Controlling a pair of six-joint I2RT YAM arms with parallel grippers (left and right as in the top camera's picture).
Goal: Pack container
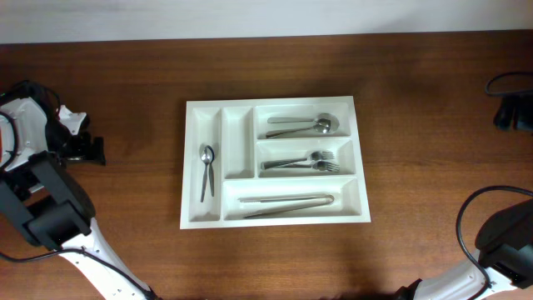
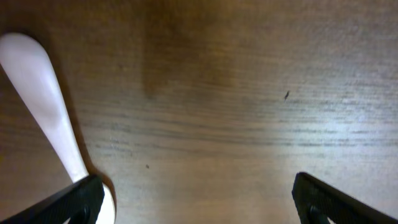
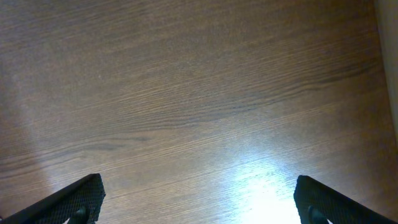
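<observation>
The container (image 1: 191,158), a large white tray with five compartments, lies at the table's middle. Its left narrow slot holds small spoons (image 1: 206,167); the second narrow slot is empty. The wide slots hold spoons (image 1: 304,127), forks (image 1: 304,162) and tongs (image 1: 287,204). My left gripper (image 1: 83,148) is open far left of the tray, low over the table (image 2: 198,193). A white plastic utensil (image 2: 43,106) lies by its left finger and runs partly under it. My right gripper (image 3: 199,193) is open and empty over bare wood; it shows at the right edge of the overhead view (image 1: 512,112).
The wooden table's far edge (image 1: 266,37) runs along the top of the overhead view. Arm bases and cables stand at the front left (image 1: 50,225) and front right (image 1: 500,242). A pale strip (image 3: 388,62) shows at the right of the right wrist view.
</observation>
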